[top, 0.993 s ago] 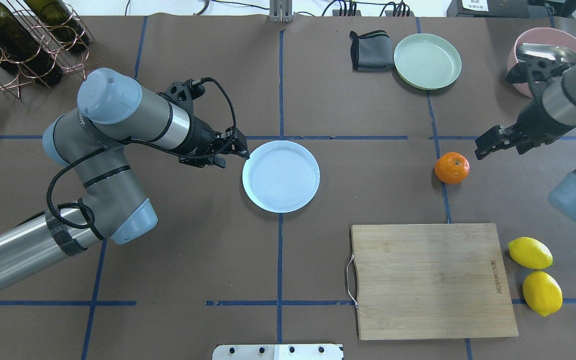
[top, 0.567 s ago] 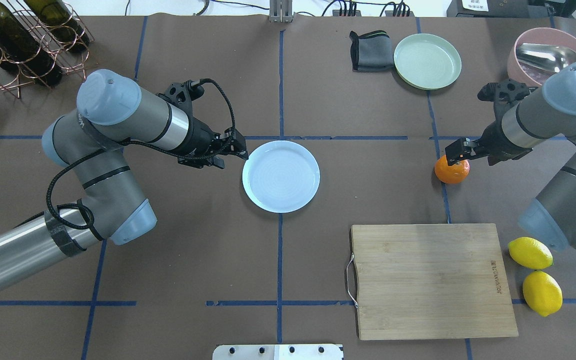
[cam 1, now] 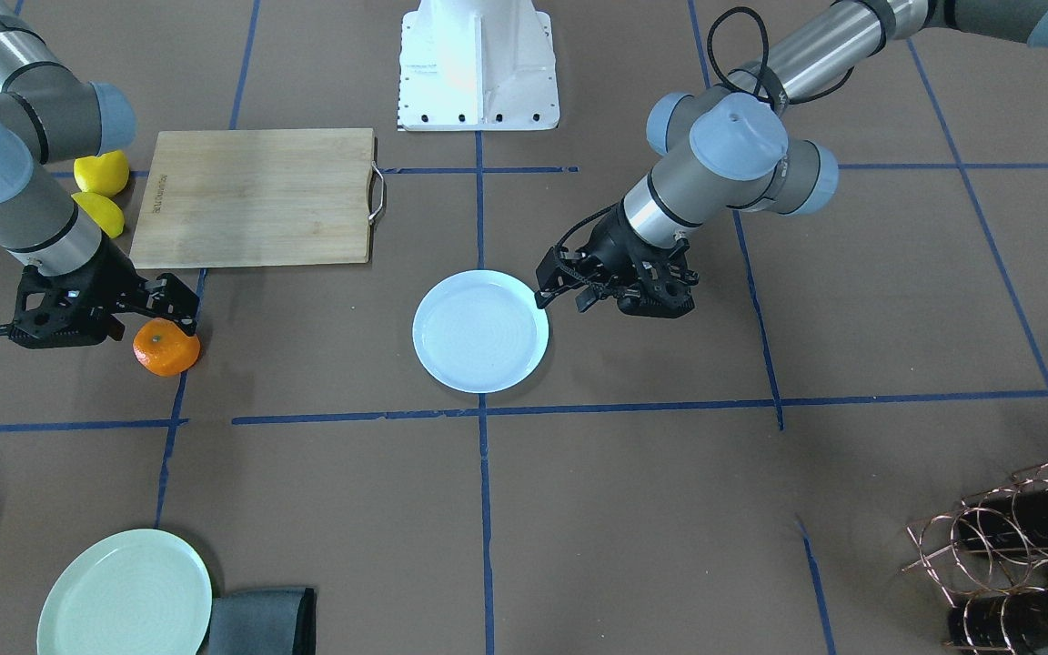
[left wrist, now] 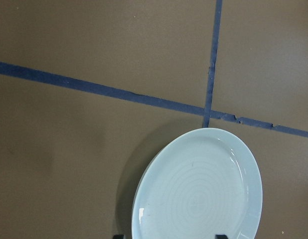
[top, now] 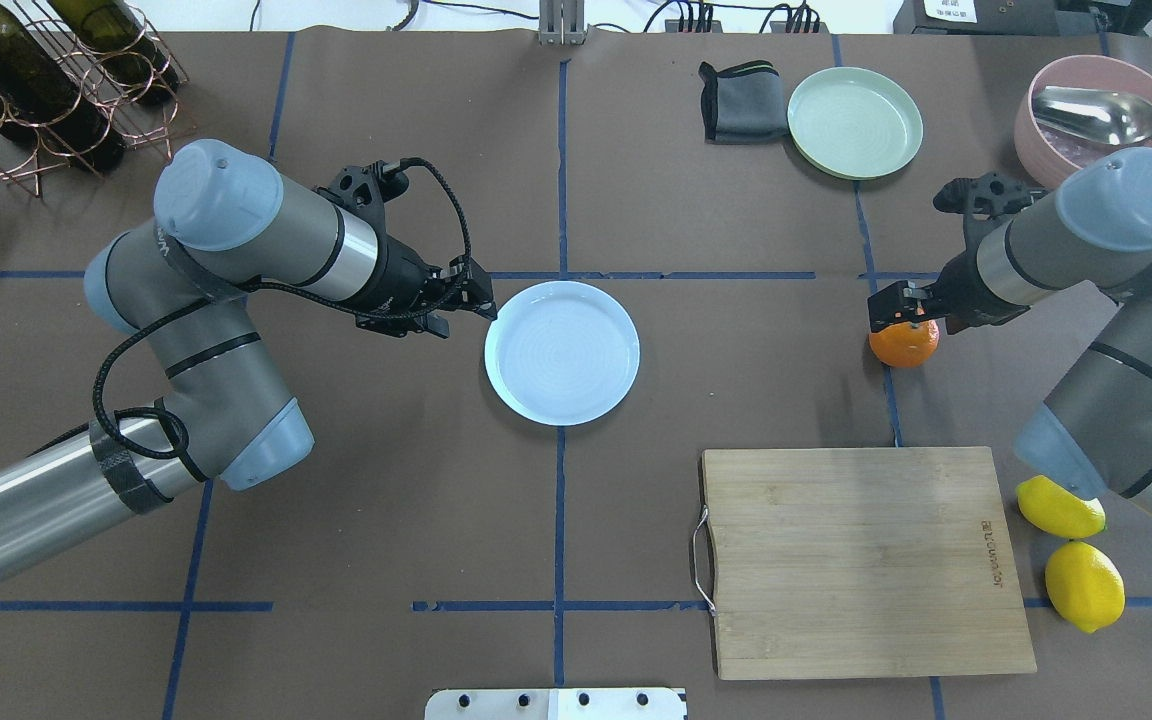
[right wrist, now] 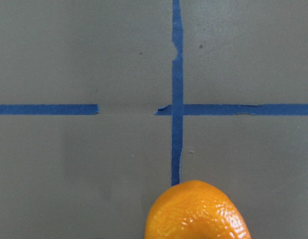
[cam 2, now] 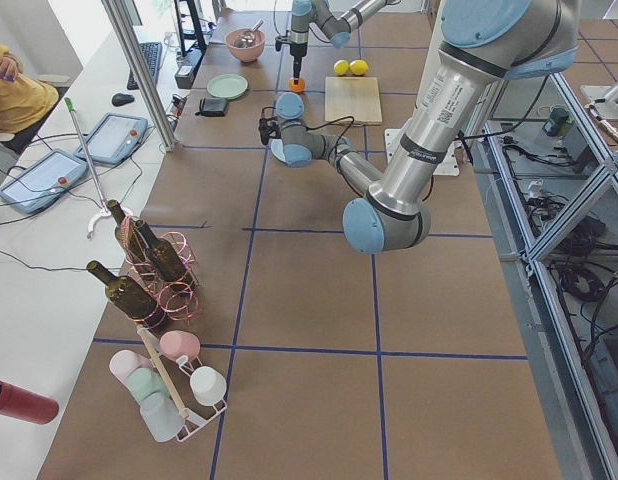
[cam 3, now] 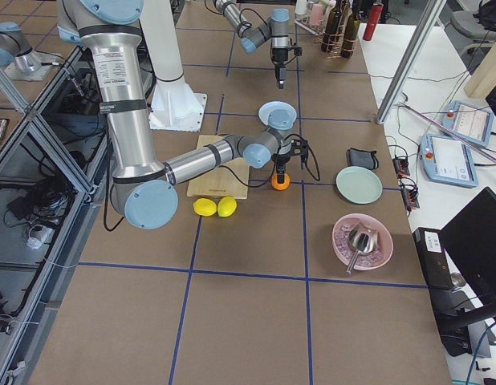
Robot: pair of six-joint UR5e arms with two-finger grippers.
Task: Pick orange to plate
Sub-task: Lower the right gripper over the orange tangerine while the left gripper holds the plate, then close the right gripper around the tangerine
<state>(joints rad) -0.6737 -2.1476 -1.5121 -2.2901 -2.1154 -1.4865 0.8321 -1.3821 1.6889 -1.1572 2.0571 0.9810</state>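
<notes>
Black right gripper (top: 898, 310) hangs directly over the orange (top: 904, 345), jaws apparently spread, gripping nothing. The orange rests on the table (top: 736, 350), well apart from the plate (top: 562, 352). Risk: the round fruit rolls off if one finger lands first or off-centre. The left gripper (cam 1: 556, 296), open, crowds the plate rim and may obstruct delivery.

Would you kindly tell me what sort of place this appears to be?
Most likely a robotics lab test bench: two robot arms work at a table marked with a blue tape grid, control tablets lie alongside, and a cutting board and lemons serve as props.
</notes>
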